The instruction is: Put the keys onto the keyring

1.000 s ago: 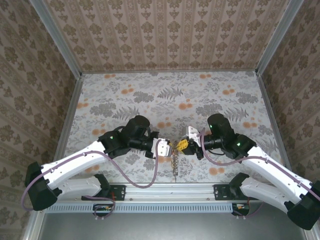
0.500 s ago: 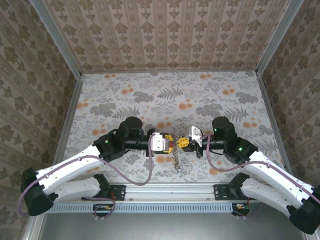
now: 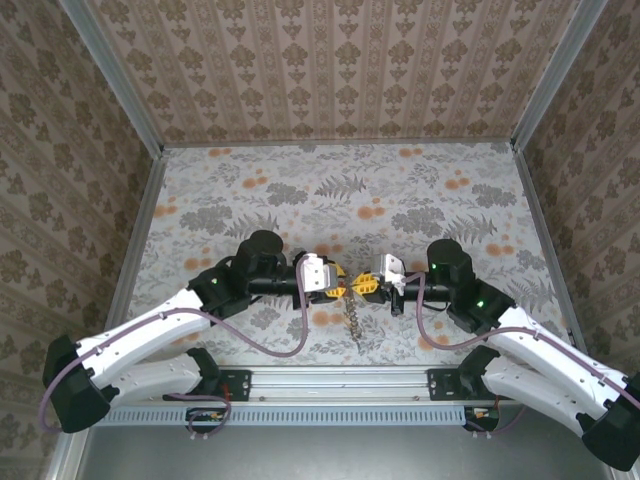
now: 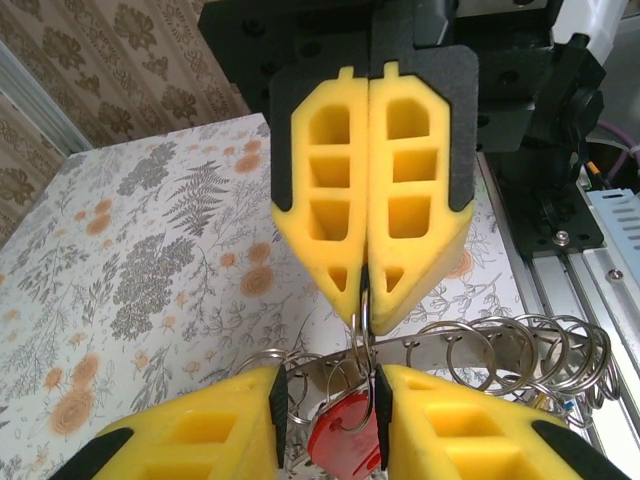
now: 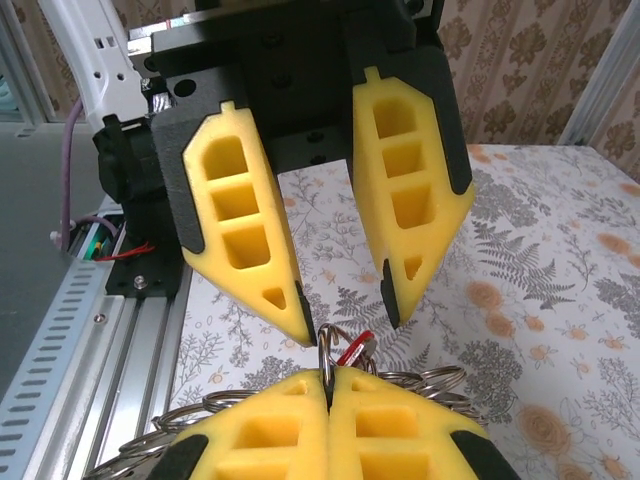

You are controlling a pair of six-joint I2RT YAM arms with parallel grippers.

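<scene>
Over the last second my left pincer (image 3: 333,287) swung level, tip to tip with my right pincer (image 3: 366,287), mid-frame. Left is spread, red key (image 4: 345,445) between its fingers. Right pinches the keyring (image 4: 480,345), which dangles below. Judgement: lined up for threading.

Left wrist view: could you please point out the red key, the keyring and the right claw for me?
red key (image 4: 340,445), left wrist view, on its red plastic head.
keyring (image 4: 445,346), left wrist view, on its silvery metal band.
right claw (image 4: 367,298), left wrist view, at the seam between its shut fingertips.
</scene>
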